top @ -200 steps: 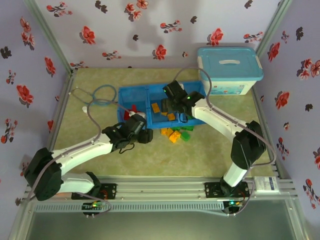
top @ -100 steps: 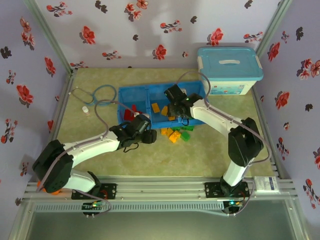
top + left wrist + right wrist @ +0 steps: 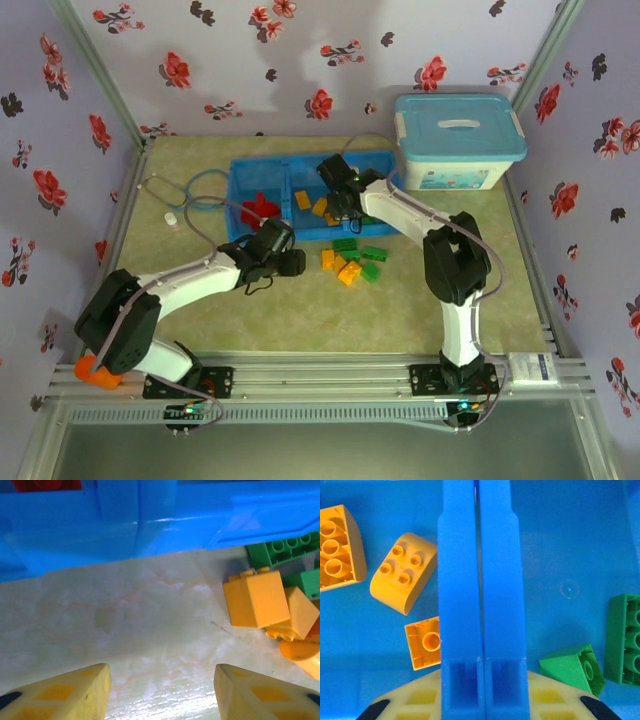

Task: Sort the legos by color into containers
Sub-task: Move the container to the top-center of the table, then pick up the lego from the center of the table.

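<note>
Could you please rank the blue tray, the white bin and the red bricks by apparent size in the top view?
1. Blue tray and white bin: similar footprints; the bin stands taller, nearer the camera, so I cannot rank them.
2. Red bricks in the tray's left compartment: clearly smallest.

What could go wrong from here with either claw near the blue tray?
1. The right claw is closed on a divider of the tray; moving would likely drag it.
2. The left claw is open over bare table by the tray's near wall, with the orange bricks off to its right; closing here would probably grab nothing, and pushing forward could shove the tray.
</note>
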{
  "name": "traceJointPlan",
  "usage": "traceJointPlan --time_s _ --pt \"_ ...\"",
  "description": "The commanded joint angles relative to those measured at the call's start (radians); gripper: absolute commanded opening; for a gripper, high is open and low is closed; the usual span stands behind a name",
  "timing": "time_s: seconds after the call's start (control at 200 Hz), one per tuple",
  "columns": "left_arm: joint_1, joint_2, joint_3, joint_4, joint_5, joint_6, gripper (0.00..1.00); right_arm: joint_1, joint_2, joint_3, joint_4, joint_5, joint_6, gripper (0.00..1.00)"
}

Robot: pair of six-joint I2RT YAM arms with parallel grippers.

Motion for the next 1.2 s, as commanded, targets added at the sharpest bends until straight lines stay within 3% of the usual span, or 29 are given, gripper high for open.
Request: traceJointPlan --time_s 0.0,0.31,0.515,0.575,0.64,0.71,0.85,1.195 --pt "0.023 0.005 0.039 0.001 0.014 0.041 0.56 -0.029 0.044 0.071 -0.032 -0.003 -0.015 0.11" --pt "0.034 -0.008 0.021 0.0 0.02 0.044 0.56 -0.04 0.132 0.079 -0.017 -0.054 -0.005 0.17" --pt "0.003 -0.02 0.025 0.004 0.032 0.048 0.59 -0.033 0.054 -0.051 0.045 -0.069 0.023 0.18" --pt "-0.018 -0.006 0.042 0.005 0.032 0.05 0.63 -0.028 0.024 -0.072 0.049 -0.066 0.027 0.29" --pt "-0.041 0.019 0.066 0.001 0.032 0.055 0.67 -0.022 -0.013 -0.086 0.046 -0.063 0.032 0.58" --pt "-0.063 0.053 0.094 -0.004 0.033 0.05 0.7 -0.015 -0.064 -0.101 0.044 -0.057 0.036 0.74" --pt "-0.096 0.128 0.156 0.001 0.032 0.036 0.71 -0.003 -0.179 -0.142 0.032 -0.038 0.051 0.79" --pt "-0.104 0.339 0.316 -0.041 0.031 -0.004 0.67 -0.004 -0.496 -0.42 0.077 0.015 0.111 0.8"
